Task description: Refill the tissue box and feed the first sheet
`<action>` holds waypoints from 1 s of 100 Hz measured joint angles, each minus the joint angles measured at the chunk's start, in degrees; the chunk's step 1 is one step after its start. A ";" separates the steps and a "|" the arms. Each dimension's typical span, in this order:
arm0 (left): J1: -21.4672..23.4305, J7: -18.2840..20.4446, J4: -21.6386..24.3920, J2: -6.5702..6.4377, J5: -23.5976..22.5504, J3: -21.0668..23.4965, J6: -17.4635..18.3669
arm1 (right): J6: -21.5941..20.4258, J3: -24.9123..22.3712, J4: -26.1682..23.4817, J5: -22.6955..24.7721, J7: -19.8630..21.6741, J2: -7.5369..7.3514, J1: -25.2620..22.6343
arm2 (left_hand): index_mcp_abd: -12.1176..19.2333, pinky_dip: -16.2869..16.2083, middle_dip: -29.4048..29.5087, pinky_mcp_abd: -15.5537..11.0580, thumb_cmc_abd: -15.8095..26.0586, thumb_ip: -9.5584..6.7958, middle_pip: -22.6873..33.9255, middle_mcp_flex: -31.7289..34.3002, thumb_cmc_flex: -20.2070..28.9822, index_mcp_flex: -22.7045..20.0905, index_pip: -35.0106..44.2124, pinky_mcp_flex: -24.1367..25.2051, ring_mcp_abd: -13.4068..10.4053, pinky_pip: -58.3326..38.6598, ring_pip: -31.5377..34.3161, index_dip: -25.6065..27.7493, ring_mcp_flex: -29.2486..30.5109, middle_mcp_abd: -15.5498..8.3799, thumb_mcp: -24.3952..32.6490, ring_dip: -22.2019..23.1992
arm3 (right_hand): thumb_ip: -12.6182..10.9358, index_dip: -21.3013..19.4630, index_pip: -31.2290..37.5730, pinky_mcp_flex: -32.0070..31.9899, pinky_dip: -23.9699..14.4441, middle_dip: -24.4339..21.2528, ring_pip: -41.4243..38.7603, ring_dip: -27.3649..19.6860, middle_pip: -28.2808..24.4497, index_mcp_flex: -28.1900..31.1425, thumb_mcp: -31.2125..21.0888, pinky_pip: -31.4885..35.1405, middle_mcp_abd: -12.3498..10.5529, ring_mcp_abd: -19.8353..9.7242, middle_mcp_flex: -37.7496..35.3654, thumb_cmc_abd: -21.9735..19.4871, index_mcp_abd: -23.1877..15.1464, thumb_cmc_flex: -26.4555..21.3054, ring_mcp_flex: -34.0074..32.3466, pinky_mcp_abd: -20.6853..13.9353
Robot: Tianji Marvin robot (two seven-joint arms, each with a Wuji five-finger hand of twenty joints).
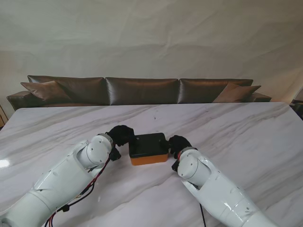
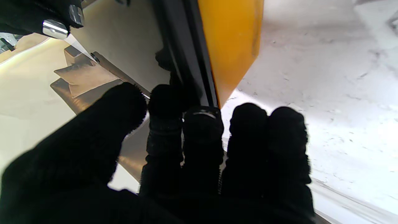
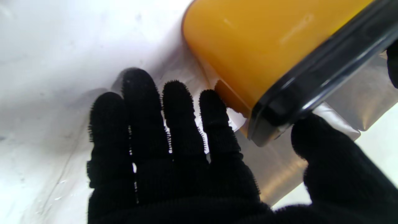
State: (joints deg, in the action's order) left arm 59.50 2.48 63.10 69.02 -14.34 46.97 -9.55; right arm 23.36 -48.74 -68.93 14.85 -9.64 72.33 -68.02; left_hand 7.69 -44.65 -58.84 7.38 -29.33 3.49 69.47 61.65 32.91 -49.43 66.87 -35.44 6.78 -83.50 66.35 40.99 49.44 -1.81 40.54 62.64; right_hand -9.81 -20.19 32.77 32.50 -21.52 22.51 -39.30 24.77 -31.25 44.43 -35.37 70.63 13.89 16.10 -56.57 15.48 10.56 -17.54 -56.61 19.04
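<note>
My black-gloved left hand (image 1: pixel 120 134) and right hand (image 1: pixel 179 143), fingers spread and gripping nothing I can see, flank the orange rectangular tissue box with its black lid (image 1: pixel 148 148), lying between them on the white marble table (image 1: pixel 227 127).

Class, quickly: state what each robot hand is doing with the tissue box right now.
Left robot hand: at the box's left end, fingers at its lid; grip cannot be told.
Right robot hand: at its right end, fingers spread; grip cannot be told.
</note>
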 measured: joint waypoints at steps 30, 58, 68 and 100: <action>-2.54 -0.08 -3.77 1.03 1.49 -1.99 -0.16 | -0.24 -0.06 -0.01 0.44 -0.26 -0.01 -0.16 | 6.85 1.30 0.58 0.18 -3.48 -6.93 -0.75 0.82 -5.03 -1.78 6.82 -0.38 -0.01 -0.04 0.00 0.33 0.27 3.95 7.44 -0.60 | 0.00 0.00 0.00 0.00 0.00 0.00 0.00 0.00 0.00 -0.03 -0.17 0.00 -0.01 -0.03 0.00 0.00 0.03 0.00 0.00 0.00; -3.84 -1.58 -6.21 1.91 2.04 -3.50 0.70 | -0.27 -0.29 -0.28 0.80 -0.32 -0.11 -0.47 | 8.67 1.31 0.58 0.46 -5.39 -9.88 -0.42 2.13 -6.60 -3.49 9.49 -0.89 0.06 -0.24 0.03 0.63 0.86 4.67 9.48 -0.60 | 0.00 -0.32 0.00 0.00 0.00 0.00 0.12 0.00 0.00 0.08 -0.26 0.00 -0.03 -0.05 0.00 0.00 0.17 0.00 0.07 0.00; -4.25 -1.27 -6.24 1.88 1.16 -4.10 0.37 | -0.27 -0.30 -0.43 0.95 -0.34 -0.17 -0.58 | 8.77 1.31 0.58 0.55 -5.91 -10.40 -0.56 2.83 -6.72 -3.77 10.43 -1.57 0.10 -0.35 0.13 0.64 1.63 4.68 9.96 -0.61 | 0.00 -0.33 0.00 0.00 0.00 0.00 0.34 -0.03 0.00 0.07 -0.35 0.00 -0.03 -0.05 0.00 0.00 0.21 0.00 0.11 0.00; -5.55 -0.29 -6.62 1.86 0.01 -5.85 -0.79 | -0.44 -0.25 -0.51 0.95 -0.66 -0.18 -0.68 | 8.76 1.31 0.58 0.63 -6.00 -10.43 -0.61 3.47 -6.74 -3.82 12.85 -1.60 0.13 -0.37 0.19 1.04 1.63 4.91 10.58 -0.61 | 0.00 -0.33 0.00 -0.03 0.00 0.00 0.71 -0.06 0.00 0.03 -0.53 0.00 -0.04 -0.05 0.00 0.00 0.58 0.00 0.12 0.00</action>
State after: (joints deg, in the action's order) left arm 53.95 2.19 56.47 70.88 -14.32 41.12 -10.33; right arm 22.92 -49.00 -69.44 15.80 -10.30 72.15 -68.71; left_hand 16.45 -43.34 -58.26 8.01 -35.33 -6.94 68.85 65.11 26.18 -53.25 79.72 -37.04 6.91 -83.87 66.54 42.03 51.07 3.11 51.12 62.03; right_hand -9.81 -20.52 32.77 32.46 -21.53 22.51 -38.59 24.71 -31.25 44.47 -35.90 70.63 13.85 16.05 -56.57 15.48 11.15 -17.54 -56.50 19.04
